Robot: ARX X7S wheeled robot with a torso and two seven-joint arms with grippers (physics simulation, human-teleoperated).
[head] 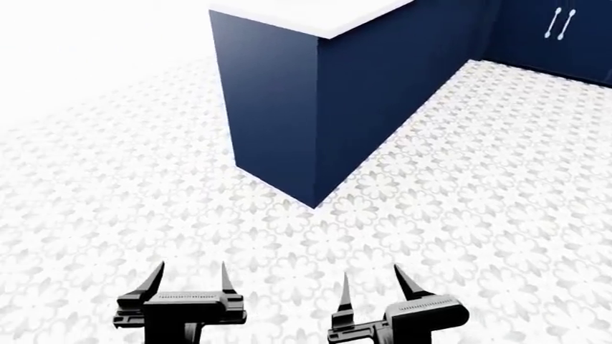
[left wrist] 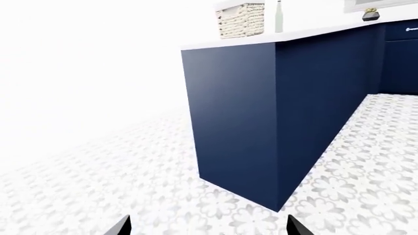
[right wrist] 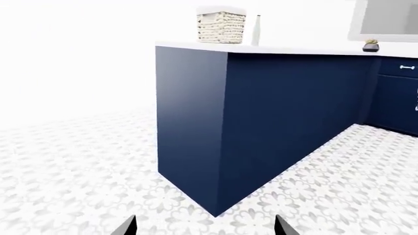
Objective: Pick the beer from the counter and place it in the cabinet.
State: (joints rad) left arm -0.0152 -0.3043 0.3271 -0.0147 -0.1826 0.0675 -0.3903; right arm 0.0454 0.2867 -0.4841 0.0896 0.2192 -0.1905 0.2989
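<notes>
A kitchen: white-topped navy counter (head: 325,18), floral floor tiles (head: 459,186), handled drawers (right wrist: 398,67).

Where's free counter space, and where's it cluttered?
Counter: bare from the near corner up to the woven basket and between the pale bottle and small potted plant. Tightest between basket and bottle. Both grippers, left and right, are over floor.

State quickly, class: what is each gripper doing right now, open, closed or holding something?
Left gripper: open, jaws apart, holding nothing.
Right gripper: open, jaws apart, holding nothing.
</notes>
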